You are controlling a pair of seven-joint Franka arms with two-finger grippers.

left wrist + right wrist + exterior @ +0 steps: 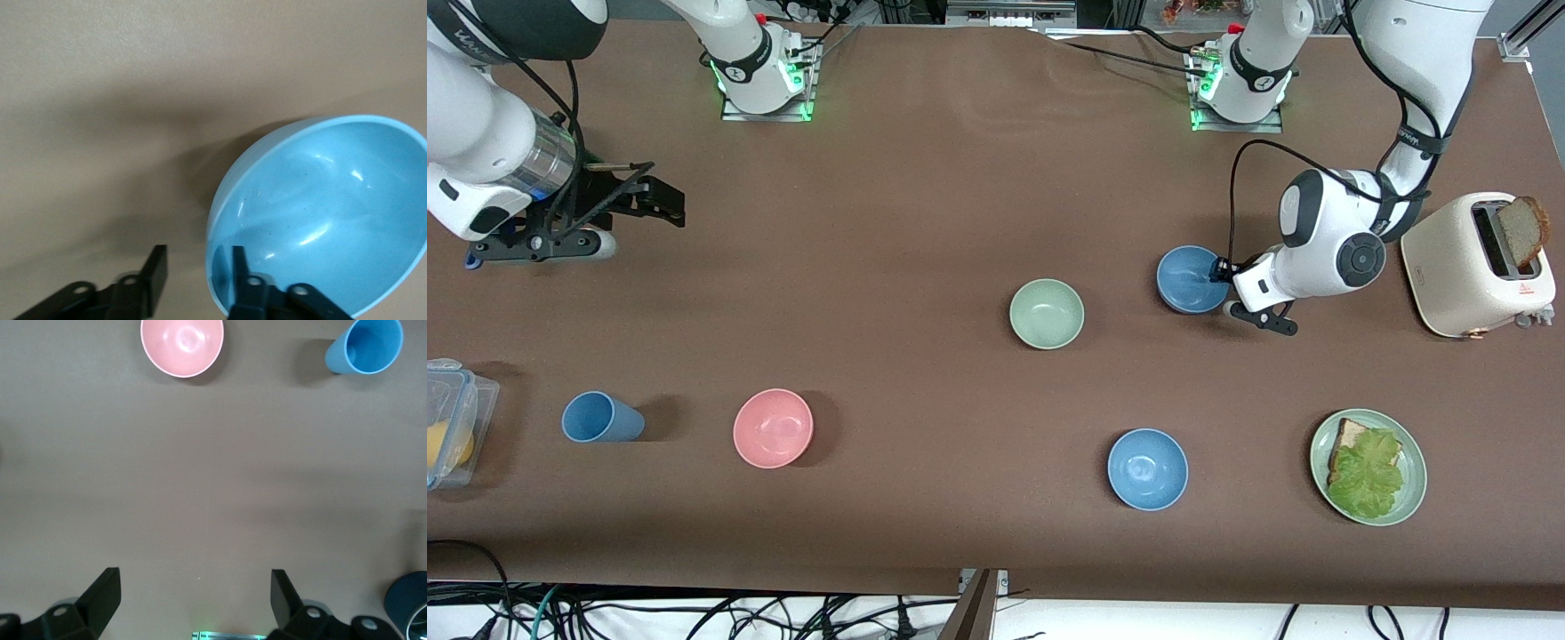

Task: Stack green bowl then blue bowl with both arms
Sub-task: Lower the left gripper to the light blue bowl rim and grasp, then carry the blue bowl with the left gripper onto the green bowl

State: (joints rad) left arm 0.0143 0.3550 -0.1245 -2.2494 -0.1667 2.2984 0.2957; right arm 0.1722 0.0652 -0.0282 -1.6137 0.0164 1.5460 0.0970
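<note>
Green bowl (1047, 313), pale mint and empty, sits upright on the brown table (925, 204) near its middle, with nothing stacked in it. Going from the front camera's edge: nearest are a glossy sky-blue bowl (1147, 468) and a green plate (1412, 462) with bread and lettuce toward the left arm's end, then a pink bowl (773, 428), a blue cup (601, 418) standing upright, and a clear container (454, 418) toward the right arm's end. Farther from the camera comes the green bowl, and just beside it toward the left arm's end, slightly farther still, the blue bowl (1190, 278), a muted greyish blue. The left gripper (1221, 270) is at that bowl's rim; in the left wrist view one finger is inside the bowl and the other outside, straddling the wall, with a gap on the outer side, so whether it is clamped cannot be told. A cream toaster (1476, 265) with a slice of bread stands nearby. The right gripper (660, 201) waits above the table at the right arm's end, jaws wide apart and empty.
</note>
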